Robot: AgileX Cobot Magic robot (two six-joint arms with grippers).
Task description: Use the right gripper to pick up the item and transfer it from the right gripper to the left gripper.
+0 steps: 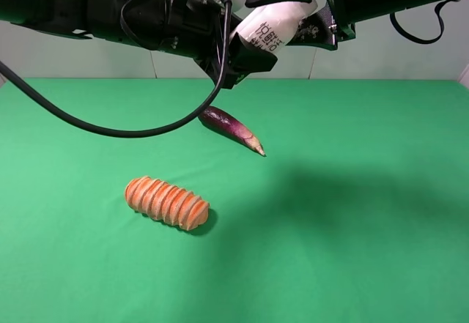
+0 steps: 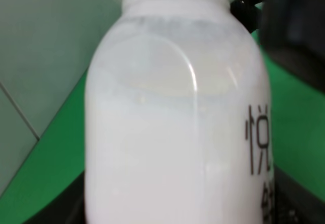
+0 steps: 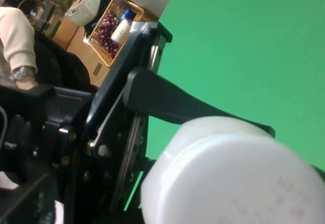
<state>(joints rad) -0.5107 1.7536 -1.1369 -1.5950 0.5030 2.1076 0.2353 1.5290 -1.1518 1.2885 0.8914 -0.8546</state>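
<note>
**Bottle held aloft between both arms: handling and grip findings**

Location. The bottle (image 1: 272, 28) hangs high above the eggplant (image 1: 233, 127), slightly to its right, tilted with the cap (image 3: 238, 183) end raised toward the right arm. It is well clear of the green tabletop (image 1: 366, 228). The ridged loaf (image 1: 167, 203) lies nearer me than the eggplant and to its left. Neither is involved.

Right tool (image 1: 308, 19). It encloses the cap end of the bottle. If the left tool carries the bottle, I judge it is being released there.

Left tool (image 1: 258, 41). One black finger (image 3: 172, 102) lies along the bottle's side, and the left wrist view is filled by the bottle's body. The jaws bracket the body. Whether they have pressed home I cannot tell.

Handling assessment.
- Contents: milky liquid shows through the wall up to near the shoulder, so I expect modest weight and some slosh if swung.
- Wall: smooth and glossy, likely slippery, and thin enough to dent under a hard squeeze.
- Stiffest zones: probably the cap and the shoulder.

Recommended hold. The left tool should hold the middle of the body, near the dark lettering (image 2: 258, 145) and clear of the right tool. Pressure should be firm but moderate.

Risk. If the left tool loosens as the right tool lets go, the bottle may slip and drop toward the eggplant.
</note>
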